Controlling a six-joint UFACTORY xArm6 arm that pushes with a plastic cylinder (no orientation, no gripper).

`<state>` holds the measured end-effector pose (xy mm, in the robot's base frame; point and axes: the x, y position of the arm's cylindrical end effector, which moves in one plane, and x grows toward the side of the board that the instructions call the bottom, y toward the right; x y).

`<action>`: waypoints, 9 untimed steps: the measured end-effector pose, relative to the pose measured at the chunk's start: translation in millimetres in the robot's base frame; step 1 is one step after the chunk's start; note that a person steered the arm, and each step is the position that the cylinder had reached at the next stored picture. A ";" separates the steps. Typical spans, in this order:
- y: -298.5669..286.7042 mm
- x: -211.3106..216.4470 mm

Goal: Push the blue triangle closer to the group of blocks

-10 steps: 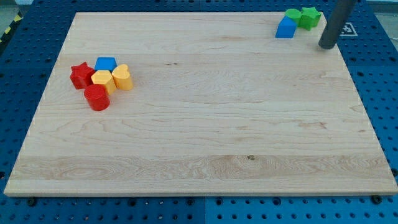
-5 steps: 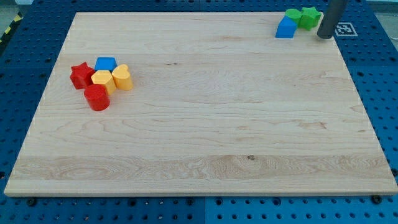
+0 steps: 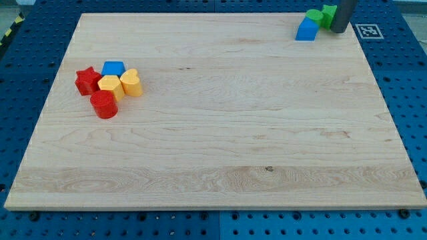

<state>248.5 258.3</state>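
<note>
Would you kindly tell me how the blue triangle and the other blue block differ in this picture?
The blue triangle sits at the view's top right, touching a green block, with my tip just to its right. The blue block sits at the view's left inside the red and yellow group, looks flatter and darker. Both are blue and rest on the board.

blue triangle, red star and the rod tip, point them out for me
blue triangle (image 3: 306, 31): camera view, middle of its front face.
red star (image 3: 85, 81): camera view, centre of its top face.
my tip (image 3: 338, 30): camera view, very end of the rod, at the view's right of the blue triangle, in front of the green blocks.
</note>
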 end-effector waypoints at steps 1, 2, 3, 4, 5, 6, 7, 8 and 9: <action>-3.9 0.0; -22.0 0.0; -46.3 0.0; -58.6 9.9; -70.3 21.1; -91.9 22.1; -111.6 22.1; -135.7 22.7; -161.1 31.2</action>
<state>279.7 97.2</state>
